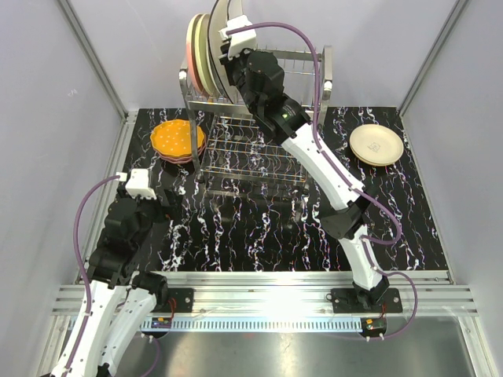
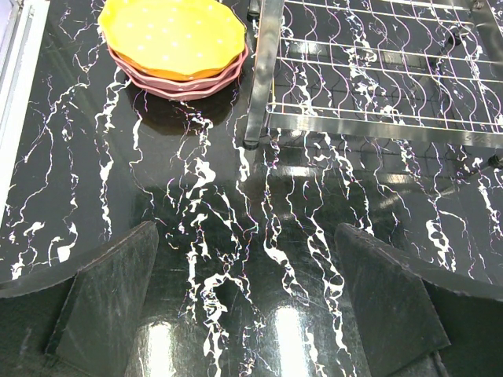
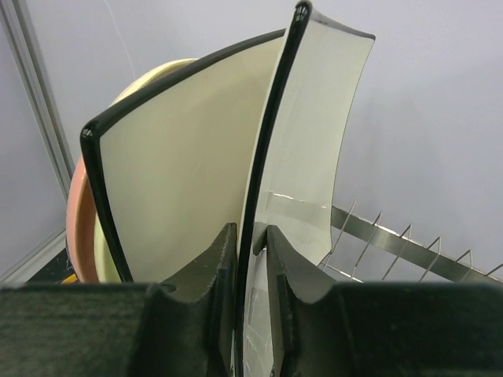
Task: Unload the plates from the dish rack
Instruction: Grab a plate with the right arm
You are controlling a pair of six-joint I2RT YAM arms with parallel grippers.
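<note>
Right wrist: right fingers (image 3: 206,275) pinch the rim of the dark-edged cream square plate (image 3: 308,133) standing on the upper tier of the chrome wire dish rack (image 1: 236,149) — lift straight up, clear of the rack before swinging out; left fingers (image 2: 110,290) wide open, empty.

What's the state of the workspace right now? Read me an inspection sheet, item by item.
Surface: black marbled table.
Job's things: chrome dish rack; upright plates on its top tier; orange plate stacked on pink plates left of it; cream round plate right of it.
Clutter: nothing seen.
Grippers: right gripper shut on the rim of a square plate; left gripper open above the table.
Cables: purple cables along both arms.
Surroundings: pale enclosure walls.
</note>
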